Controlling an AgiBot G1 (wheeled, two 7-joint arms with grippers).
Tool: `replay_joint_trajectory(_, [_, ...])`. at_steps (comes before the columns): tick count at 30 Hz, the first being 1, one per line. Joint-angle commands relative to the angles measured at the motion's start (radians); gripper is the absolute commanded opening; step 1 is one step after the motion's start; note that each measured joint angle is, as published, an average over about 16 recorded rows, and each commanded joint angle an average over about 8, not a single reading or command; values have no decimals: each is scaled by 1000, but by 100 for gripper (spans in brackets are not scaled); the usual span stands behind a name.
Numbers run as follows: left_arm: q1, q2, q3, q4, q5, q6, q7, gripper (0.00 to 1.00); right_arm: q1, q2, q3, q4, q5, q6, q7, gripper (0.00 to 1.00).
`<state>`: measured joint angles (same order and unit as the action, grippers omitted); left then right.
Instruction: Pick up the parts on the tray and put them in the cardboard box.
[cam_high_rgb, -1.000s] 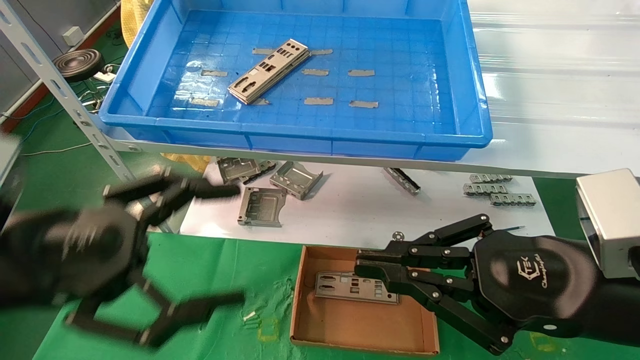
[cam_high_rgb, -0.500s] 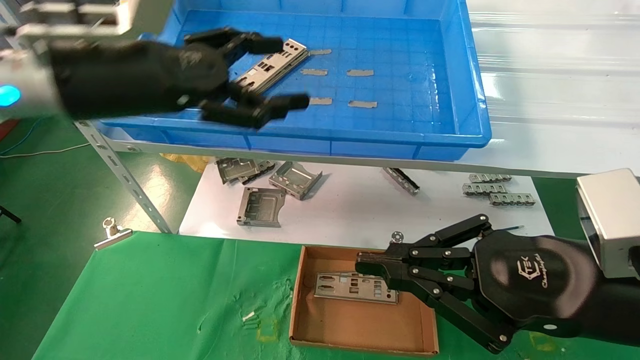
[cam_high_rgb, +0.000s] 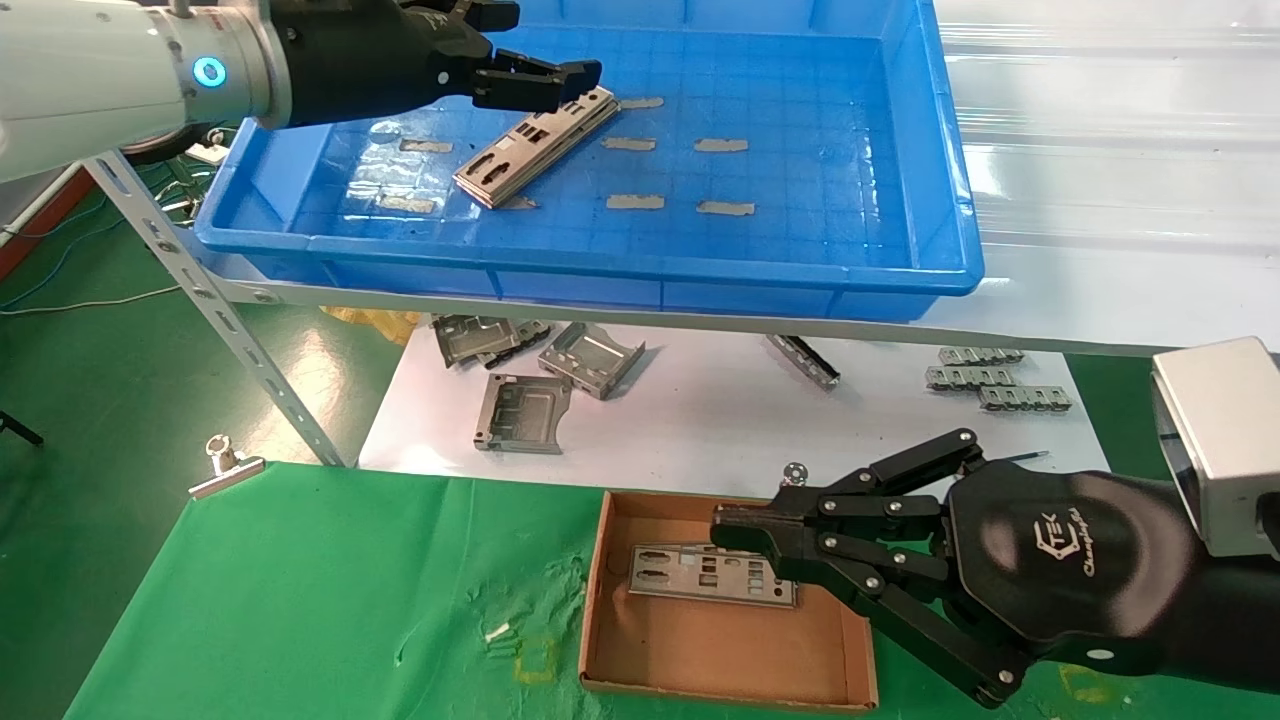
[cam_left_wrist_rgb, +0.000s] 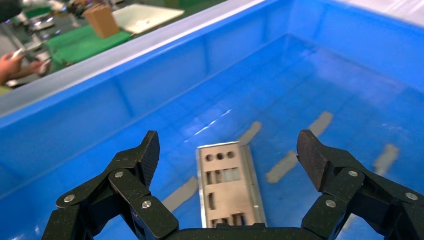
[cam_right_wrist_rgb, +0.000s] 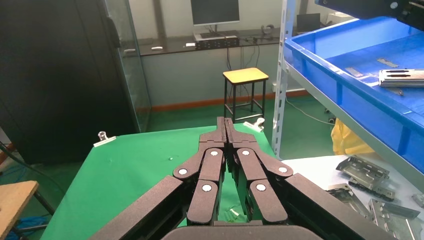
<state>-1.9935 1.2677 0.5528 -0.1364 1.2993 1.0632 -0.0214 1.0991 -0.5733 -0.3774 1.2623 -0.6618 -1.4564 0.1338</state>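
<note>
A small stack of silver punched parts (cam_high_rgb: 535, 140) lies diagonally on the floor of the blue tray (cam_high_rgb: 600, 270). My left gripper (cam_high_rgb: 555, 42) hovers open just over the stack's far end, with nothing between its fingers. In the left wrist view the top part (cam_left_wrist_rgb: 227, 187) shows between and below the spread fingertips of the left gripper (cam_left_wrist_rgb: 229, 147). One more part (cam_high_rgb: 712, 575) lies flat in the cardboard box (cam_high_rgb: 700, 650). My right gripper (cam_high_rgb: 722, 525) is shut and empty, hanging over the box's right side; the right wrist view shows its fingers (cam_right_wrist_rgb: 225, 122) pressed together.
Grey tape strips (cam_high_rgb: 722, 145) dot the tray floor. Under the shelf, folded grey brackets (cam_high_rgb: 525, 410) and comb-like strips (cam_high_rgb: 985, 380) lie on a white sheet. A slanted shelf post (cam_high_rgb: 200, 290) and a binder clip (cam_high_rgb: 225, 465) stand at the left of the green table.
My left arm has swung across from over the green table into the tray and now sits over the stack's far end, still open. The right arm has not moved.
</note>
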Motion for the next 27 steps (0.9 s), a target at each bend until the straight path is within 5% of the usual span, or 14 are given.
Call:
replay_joint_trajectory(1, [-15,22,8,38,14,-37,2,100,0,0,0,0,0,0,0,0])
replay_joint_trajectory(3, [-25,30,15,57,24,-39,-1,100,0,0,0,0,0,0,0,2])
replay_joint_trajectory(4, [-29,33,18,66,30,-38,-2,100,0,0,0,0,0,0,0,12])
replay_joint_trajectory(11, [-44,41,39,107,58,-18,-14,100,0,0,0,0,0,0,0,97])
replay_joint_trajectory(14, [-47,42,43,114,64,-12,-16,100,0,0,0,0,0,0,0,100])
replay_joint_trajectory(16, [-49,43,46,118,68,-9,-16,91,0,0,0,0,0,0,0,100])
replay_joint_trajectory(18, [-50,43,49,121,72,-7,-17,75,0,0,0,0,0,0,0,100])
replay_joint_trajectory(23, [-50,47,54,128,80,-14,-21,17,0,0,0,0,0,0,0,100])
replay_joint_trajectory(27, [-48,50,58,130,84,-24,-23,0,0,0,0,0,0,0,0,100])
